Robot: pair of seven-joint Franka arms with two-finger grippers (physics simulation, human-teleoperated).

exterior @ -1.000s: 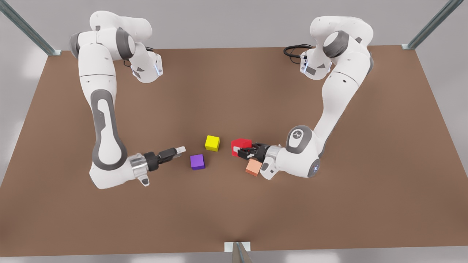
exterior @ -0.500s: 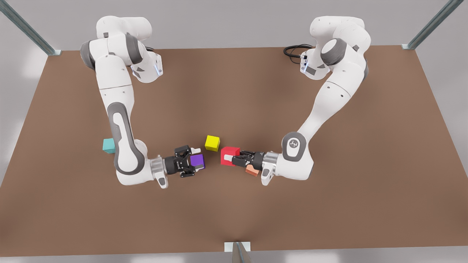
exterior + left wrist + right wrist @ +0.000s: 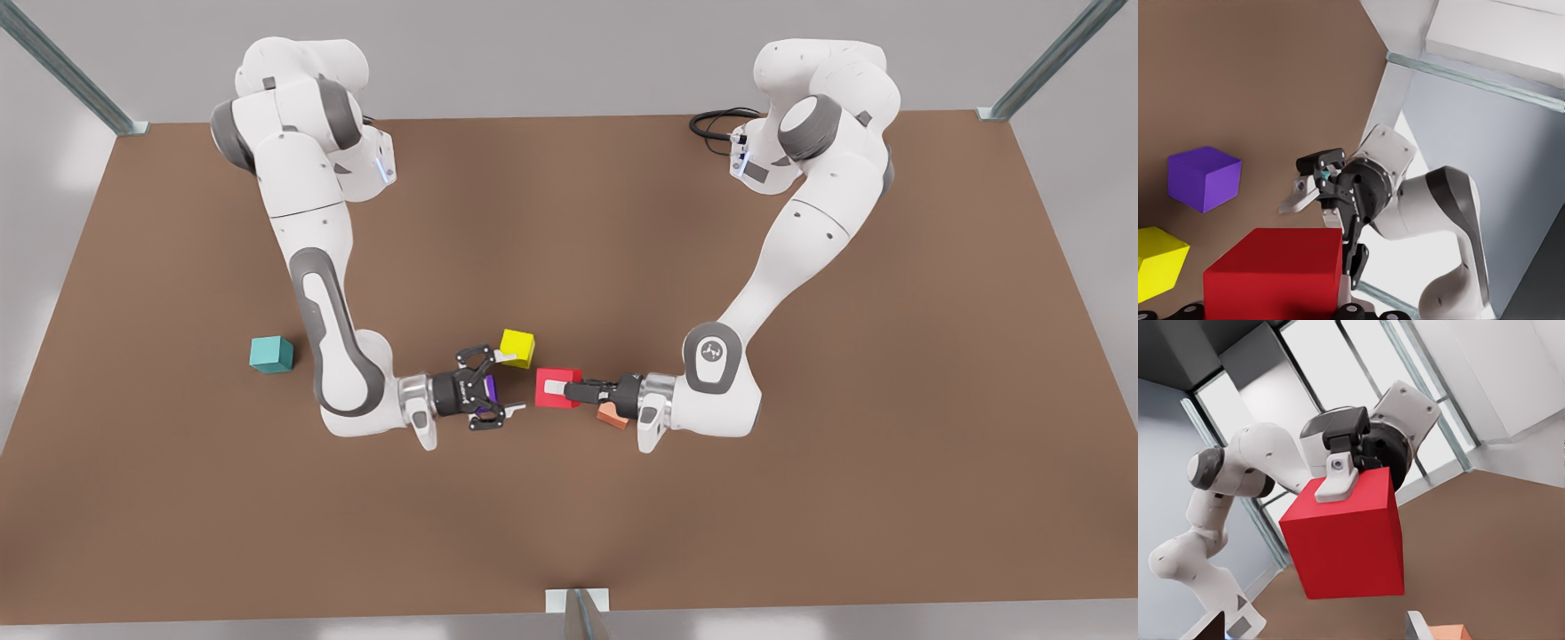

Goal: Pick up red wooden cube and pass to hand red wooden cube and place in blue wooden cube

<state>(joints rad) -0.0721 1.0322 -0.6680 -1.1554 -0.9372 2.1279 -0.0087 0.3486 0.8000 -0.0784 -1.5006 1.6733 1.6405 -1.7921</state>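
One plain bright red wooden cube (image 3: 557, 388) sits clamped in the left gripper (image 3: 569, 389), facing the wide-open, empty right gripper (image 3: 508, 383).

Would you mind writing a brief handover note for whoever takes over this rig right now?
Left gripper: shut on the red wooden cube, held off the table.
Right gripper: open, facing the cube, just short of it.
Blue wooden cube: on the table at the front view's left, apart from both.
Done: red cube picked up and presented.
Left: right gripper takes it, left gripper lets go, then placement at the blue cube.
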